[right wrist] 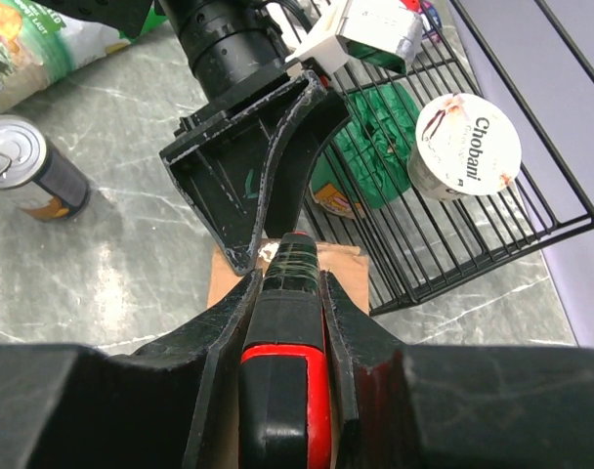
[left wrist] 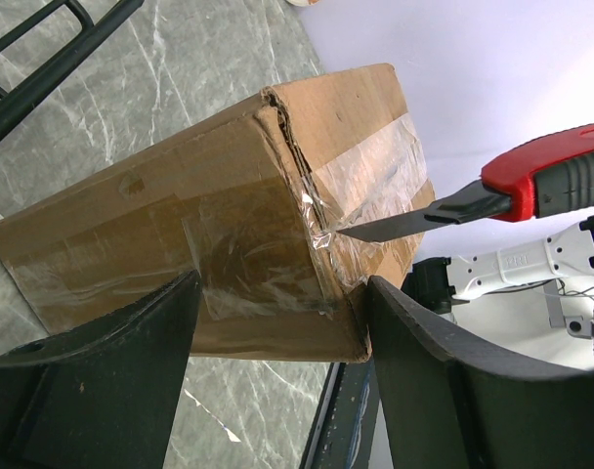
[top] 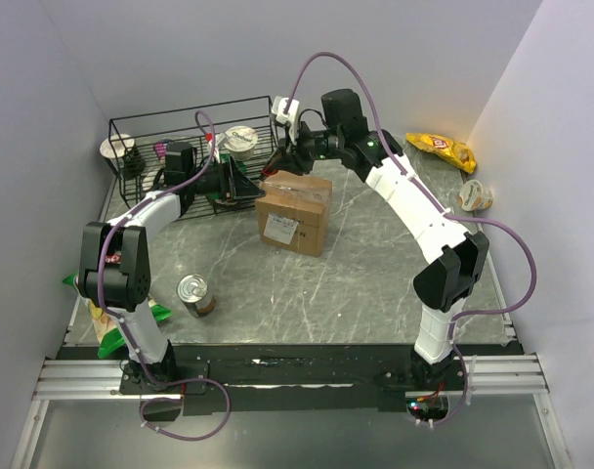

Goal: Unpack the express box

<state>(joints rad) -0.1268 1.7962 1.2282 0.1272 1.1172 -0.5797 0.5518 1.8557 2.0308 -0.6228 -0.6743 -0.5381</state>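
Note:
The express box (top: 295, 213) is a brown taped carton with a white label, standing mid-table. In the left wrist view its end (left wrist: 229, 215) sits between my left gripper's fingers (left wrist: 102, 371), which are part open and do not grip it. My left gripper (top: 246, 188) is at the box's far left corner. My right gripper (top: 287, 161) is shut on a red and black knife (right wrist: 287, 371) above the box's far edge. The knife's blade (left wrist: 395, 227) touches the clear tape at the box's end seam. A strip of the box (right wrist: 229, 283) shows below the right fingers.
A black wire basket (top: 190, 122) stands at the back left with a Chobani yogurt cup (right wrist: 468, 145) and a green packet (right wrist: 375, 127) inside. A tin can (top: 194, 293) stands front left. A yellow snack bag (top: 441, 147) and a cup (top: 475, 195) lie at the right.

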